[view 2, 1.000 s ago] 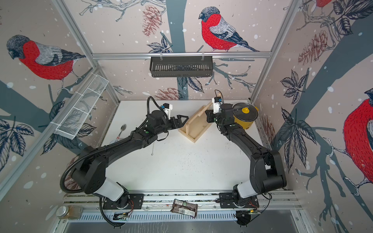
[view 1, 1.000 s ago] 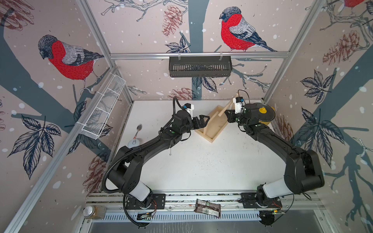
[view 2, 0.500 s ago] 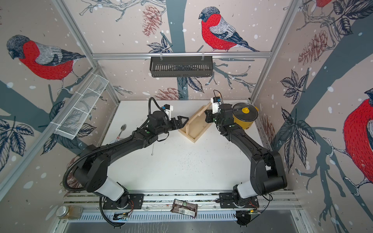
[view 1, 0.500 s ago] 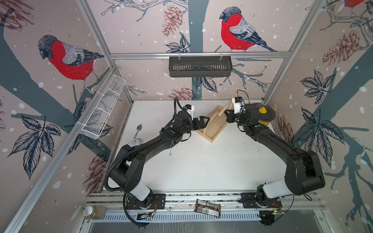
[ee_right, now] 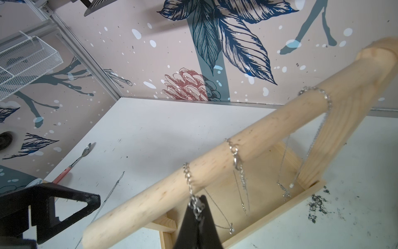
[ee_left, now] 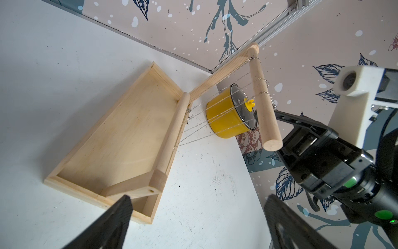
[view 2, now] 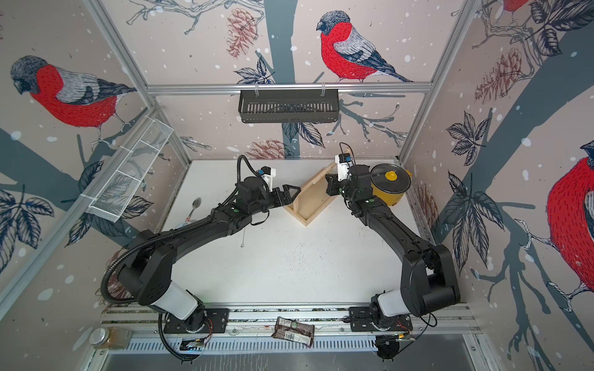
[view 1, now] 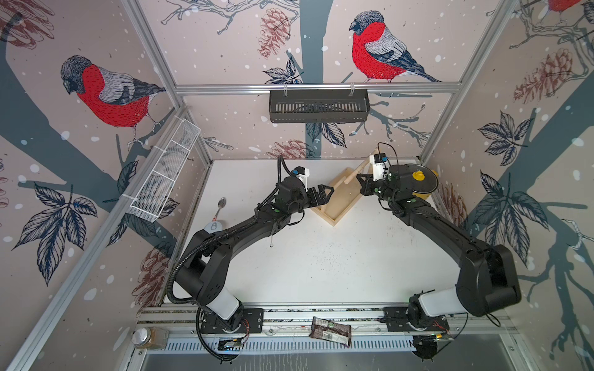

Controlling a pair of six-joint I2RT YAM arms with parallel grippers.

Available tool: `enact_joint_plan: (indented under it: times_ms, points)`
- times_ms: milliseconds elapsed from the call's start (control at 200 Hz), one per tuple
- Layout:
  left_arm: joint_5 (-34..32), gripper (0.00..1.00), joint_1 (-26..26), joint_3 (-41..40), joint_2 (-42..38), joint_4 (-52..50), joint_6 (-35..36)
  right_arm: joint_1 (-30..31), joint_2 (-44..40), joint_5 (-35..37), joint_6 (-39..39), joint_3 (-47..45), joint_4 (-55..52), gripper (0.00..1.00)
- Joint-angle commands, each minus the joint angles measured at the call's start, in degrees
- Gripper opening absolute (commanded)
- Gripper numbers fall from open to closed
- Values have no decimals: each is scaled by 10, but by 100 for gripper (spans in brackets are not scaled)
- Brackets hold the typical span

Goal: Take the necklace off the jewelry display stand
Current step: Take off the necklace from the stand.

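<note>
The pale wood jewelry display stand (view 1: 341, 205) (view 2: 309, 208) stands at the back of the table, its tray (ee_left: 120, 138) flat and its round crossbar (ee_right: 247, 146) raised. Three silver chains hang over the bar. My right gripper (ee_right: 198, 201) (view 1: 361, 183) is shut on the necklace (ee_right: 187, 176) nearest the bar's free end, pinching its chain just below the bar. My left gripper (ee_left: 197, 200) (view 1: 328, 193) is open, level with the tray's near corner and holding nothing.
A yellow pot (view 1: 418, 184) (ee_left: 226, 116) with a glass lid stands to the right of the stand. A spoon (view 1: 221, 205) lies at the left, and a thin loose chain (ee_right: 112, 189) lies on the table near the left arm. A black basket (view 1: 318, 106) hangs on the back wall.
My right jaws have closed the last bit onto the chain at the bar's end. Both arms have barely moved.
</note>
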Motion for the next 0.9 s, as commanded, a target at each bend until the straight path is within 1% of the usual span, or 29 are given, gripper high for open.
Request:
enact_joint_plan:
  times_ms: [0, 155, 305, 480, 490, 540, 615, 700, 820, 895]
  points:
    - [6, 97, 2, -1, 1, 18, 2, 7, -10, 7, -8, 7, 6, 5]
    - [18, 97, 2, 2, 13, 4, 12, 15, -15, 11, -15, 20, -10, 5]
    - [17, 97, 2, -15, 9, 21, 8, 25, -22, 14, -18, 25, -16, 5]
    - [13, 97, 2, -18, 2, 31, 23, 33, -29, 18, -23, 31, -23, 5]
    - [13, 97, 2, -27, 1, 32, 23, 33, -29, 18, -23, 31, -23, 5]
    - [12, 97, 1, -34, 2, 36, 30, 36, -32, 18, -23, 33, -24, 5]
    - [17, 97, -5, -36, 6, 47, 65, 40, -35, 20, -26, 35, -24, 5]
    - [-5, 97, -12, -24, 12, 2, 92, 45, -37, 22, -28, 40, -27, 5]
    - [1, 97, -11, -25, 17, 16, 108, 52, -38, 25, -30, 46, -30, 5]
    - [23, 97, -11, -25, 25, 30, 116, 56, -39, 28, -31, 50, -32, 5]
